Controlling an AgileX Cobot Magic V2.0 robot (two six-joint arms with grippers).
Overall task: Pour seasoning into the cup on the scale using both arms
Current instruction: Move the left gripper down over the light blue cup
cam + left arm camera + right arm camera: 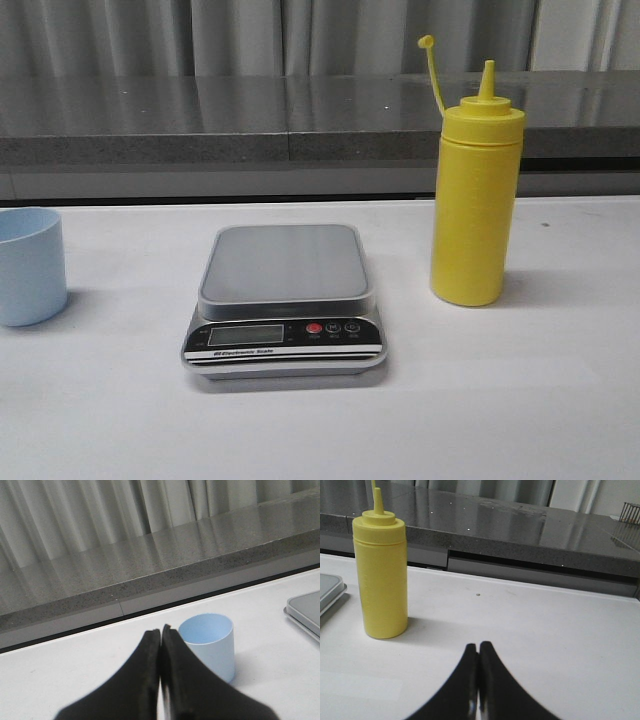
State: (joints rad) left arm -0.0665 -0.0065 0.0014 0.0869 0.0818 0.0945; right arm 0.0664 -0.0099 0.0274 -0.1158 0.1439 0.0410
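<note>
A tall yellow seasoning bottle (477,205) stands upright on the white table, right of the scale (285,300); its cap strap sticks up beside the nozzle. The scale's platform is bare. The pale blue cup (30,265) stands upright at the table's left edge, off the scale. In the left wrist view my left gripper (160,631) is shut, holding nothing, and the cup (210,642) stands just past its tips. In the right wrist view my right gripper (478,646) is shut and holds nothing, clear of the bottle (382,575). Neither arm shows in the front view.
A grey stone ledge (300,125) runs along the back of the table, with curtains behind it. A corner of the scale (305,612) shows in the left wrist view. A wire rack (629,512) sits on the ledge far to the right.
</note>
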